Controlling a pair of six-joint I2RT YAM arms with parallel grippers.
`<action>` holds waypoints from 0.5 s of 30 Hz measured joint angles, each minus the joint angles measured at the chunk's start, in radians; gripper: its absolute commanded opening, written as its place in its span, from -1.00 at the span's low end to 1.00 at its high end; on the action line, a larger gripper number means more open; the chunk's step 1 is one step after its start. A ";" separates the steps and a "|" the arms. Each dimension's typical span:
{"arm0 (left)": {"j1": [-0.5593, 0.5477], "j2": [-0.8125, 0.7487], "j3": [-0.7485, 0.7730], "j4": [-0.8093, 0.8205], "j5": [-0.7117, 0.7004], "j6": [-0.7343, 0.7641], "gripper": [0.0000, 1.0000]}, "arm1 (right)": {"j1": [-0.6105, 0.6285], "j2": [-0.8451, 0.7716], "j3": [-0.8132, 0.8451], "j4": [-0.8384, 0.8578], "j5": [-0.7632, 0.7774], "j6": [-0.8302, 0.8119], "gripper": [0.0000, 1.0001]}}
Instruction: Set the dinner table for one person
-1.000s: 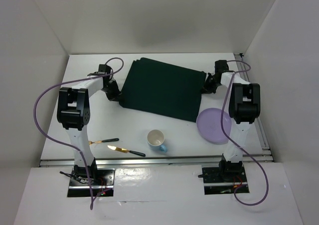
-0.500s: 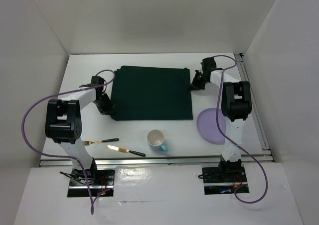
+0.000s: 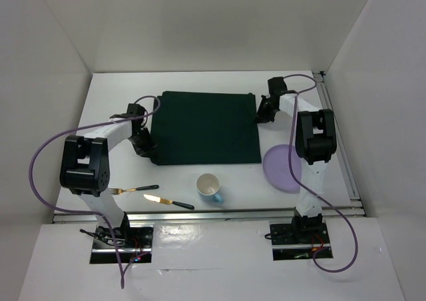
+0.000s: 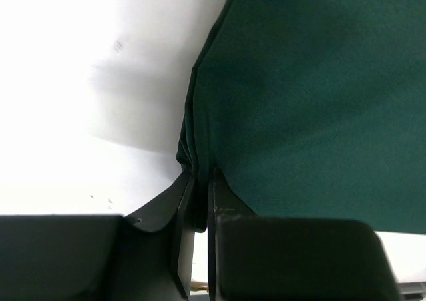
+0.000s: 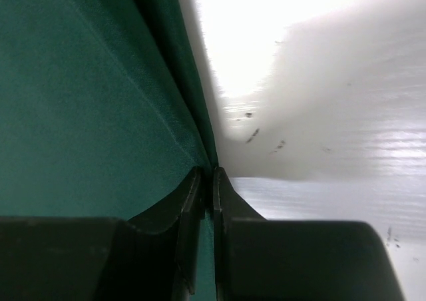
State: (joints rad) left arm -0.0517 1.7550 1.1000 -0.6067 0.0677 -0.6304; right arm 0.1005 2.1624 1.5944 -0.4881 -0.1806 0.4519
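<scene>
A dark green cloth mat [image 3: 205, 128] lies flat in the middle of the white dinner table [image 3: 113, 91]. My left gripper [image 3: 150, 150] is shut on the mat's near-left corner [image 4: 200, 161]. My right gripper [image 3: 261, 114] is shut on the mat's right edge near the far corner [image 5: 208, 161]. A lilac plate [image 3: 282, 168] lies right of the mat. A white and blue cup [image 3: 210, 186] stands in front of the mat. A fork [image 3: 136, 190] and a knife [image 3: 168, 202] lie at the near left.
White walls enclose the table on three sides. A metal rail [image 3: 213, 212] runs along the near edge and another along the right edge [image 3: 339, 148]. My right arm [image 3: 313, 141] reaches over the plate.
Both grippers have dragged the mat left and toward the front and turned it square to the table. In the last half second it shifted slightly right.
</scene>
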 measured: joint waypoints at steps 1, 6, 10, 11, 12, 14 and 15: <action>-0.005 -0.008 -0.007 0.002 0.000 0.000 -0.96 | 0.000 0.000 0.003 -0.007 0.011 0.000 -1.00; -0.021 -0.030 -0.016 -0.007 -0.008 0.002 -0.12 | 0.000 0.000 0.003 -0.013 0.029 0.004 -0.43; -0.022 -0.046 -0.010 -0.060 -0.057 0.004 1.00 | 0.000 -0.017 0.010 -0.021 0.047 0.008 0.61; -0.022 -0.053 0.001 -0.084 -0.068 0.003 1.00 | 0.000 -0.026 0.010 -0.032 0.066 0.001 0.68; -0.021 -0.059 0.014 -0.102 -0.079 0.005 1.00 | 0.000 -0.035 0.010 -0.045 0.076 -0.002 0.74; -0.021 -0.082 0.056 -0.140 -0.100 0.007 1.00 | 0.000 -0.063 0.011 -0.080 0.095 -0.004 0.84; -0.021 -0.098 0.087 -0.159 -0.111 0.014 1.00 | 0.000 -0.082 0.011 -0.095 0.101 -0.004 0.87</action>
State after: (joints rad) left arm -0.0727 1.6566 1.1870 -0.7662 -0.0433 -0.6159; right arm 0.1005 2.0800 1.6058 -0.5831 -0.0795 0.4477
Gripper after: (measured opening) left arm 0.998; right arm 0.910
